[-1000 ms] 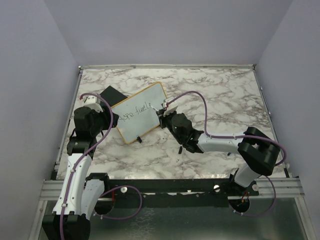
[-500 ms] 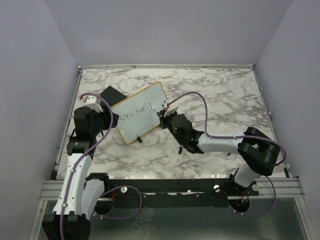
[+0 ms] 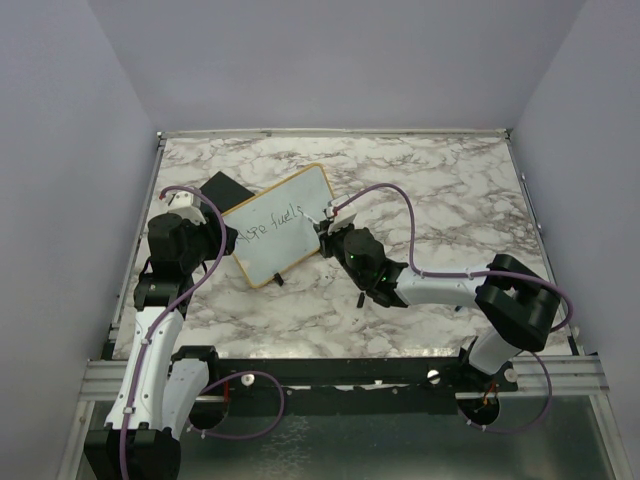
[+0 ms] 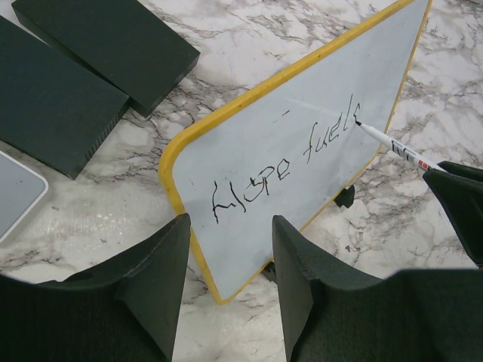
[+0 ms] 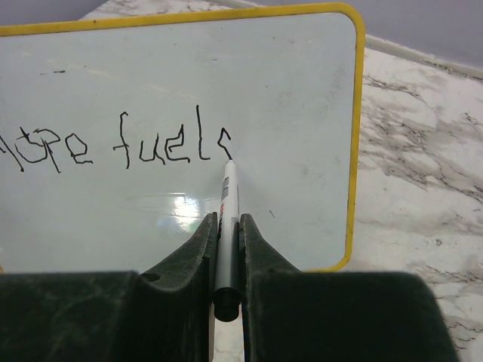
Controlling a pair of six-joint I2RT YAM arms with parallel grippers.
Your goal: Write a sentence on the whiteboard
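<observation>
Pale lilac walls close in a marble-patterned desk. The whiteboard lies on the left half of the desk, turned at a slant, its yellow frame raised on little black feet. Two flat black blocks lie side by side on the marble just behind its far left corner. The left tool sits at the board's near left edge with its fingers apart and the yellow frame showing in the gap; whether they touch it I cannot tell. The right tool reaches in from the right, clamped on a white marker that points at the board. The marker's tip touches the white surface at the end of the sentence, which reads "Hope fuels".
</observation>
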